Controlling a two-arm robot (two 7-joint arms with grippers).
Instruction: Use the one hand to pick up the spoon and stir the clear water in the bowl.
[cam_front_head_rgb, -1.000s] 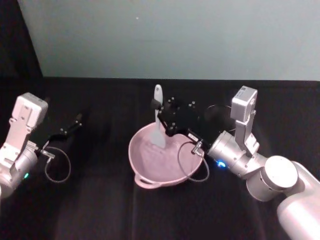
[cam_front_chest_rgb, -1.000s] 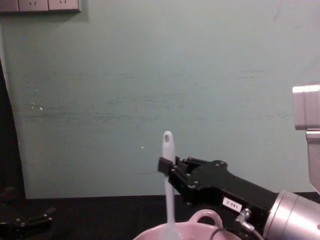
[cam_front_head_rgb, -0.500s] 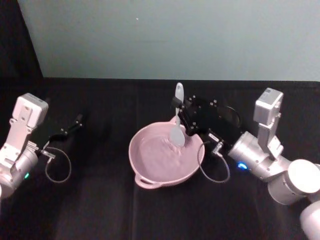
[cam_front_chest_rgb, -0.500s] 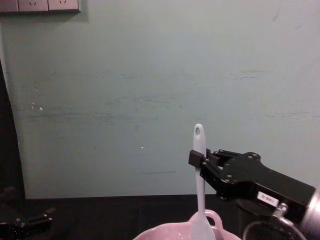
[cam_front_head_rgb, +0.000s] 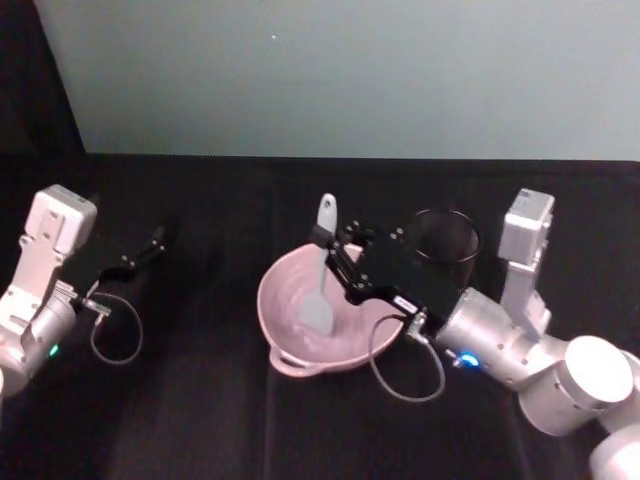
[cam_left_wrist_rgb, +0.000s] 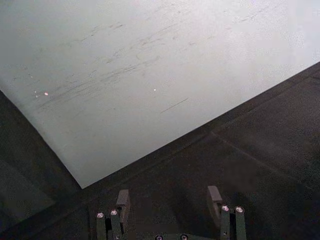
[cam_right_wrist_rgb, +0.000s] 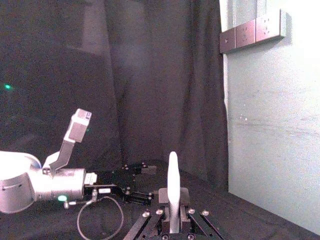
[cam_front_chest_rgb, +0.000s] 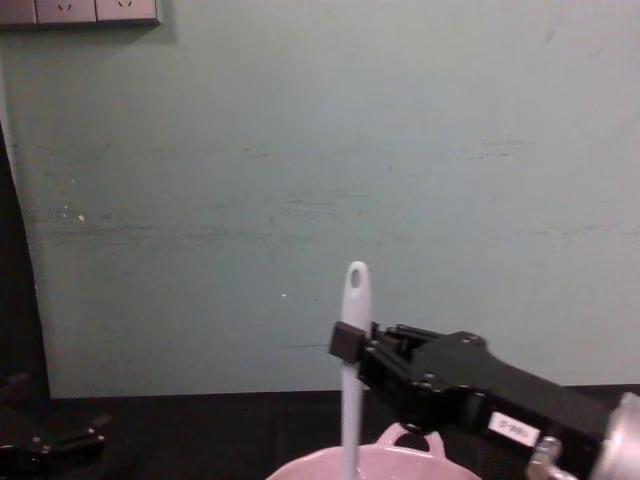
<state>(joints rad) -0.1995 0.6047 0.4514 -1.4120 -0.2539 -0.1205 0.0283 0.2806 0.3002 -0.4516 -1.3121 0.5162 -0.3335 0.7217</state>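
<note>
Pickup done: my right gripper (cam_front_head_rgb: 329, 244) clamps the spoon (cam_front_head_rgb: 319, 280), dipped in the bowl (cam_front_head_rgb: 262, 300), mid-stir I judge; left gripper (cam_left_wrist_rgb: 168, 200) parked, fingers apart.

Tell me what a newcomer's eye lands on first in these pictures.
The pink bowl at centre, with the white spoon standing nearly upright in it, clamped at its handle by the right gripper. Behind it stands a black mesh cup; the left gripper sits open at far left.
</note>
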